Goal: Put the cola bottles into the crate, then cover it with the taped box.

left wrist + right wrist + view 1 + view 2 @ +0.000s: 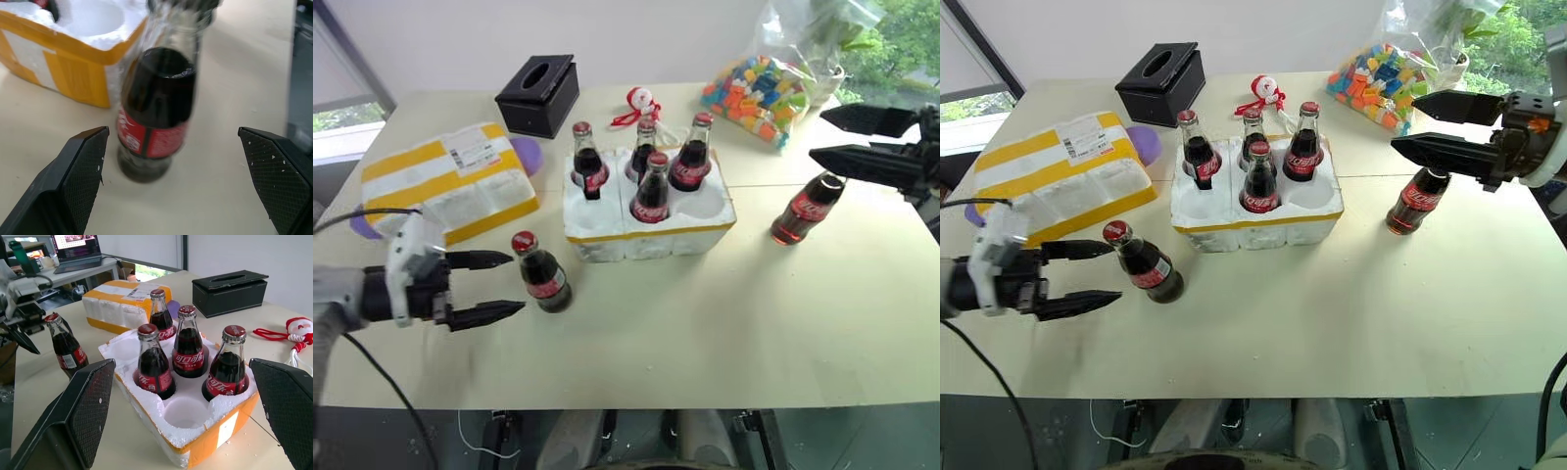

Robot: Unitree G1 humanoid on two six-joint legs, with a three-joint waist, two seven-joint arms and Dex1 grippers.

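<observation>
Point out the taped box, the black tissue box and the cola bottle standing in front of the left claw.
taped box (450,181), left eye view, on its yellow-striped top.
black tissue box (536,96), left eye view, on its top.
cola bottle (544,282), left eye view, on its red label.

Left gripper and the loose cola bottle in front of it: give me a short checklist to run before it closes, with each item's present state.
1. Left gripper jaws open: ok.
2. Near bottle upright on the table: ok.
3. Near bottle between the jaws: not ok, it stands just past the tips.
4. Free wells in the crate: ok, two empty, four bottles seated.
5. Taped box off the crate: ok, lying beside it.
6. Right gripper clear of the crate: ok, open above the other loose bottle.
</observation>
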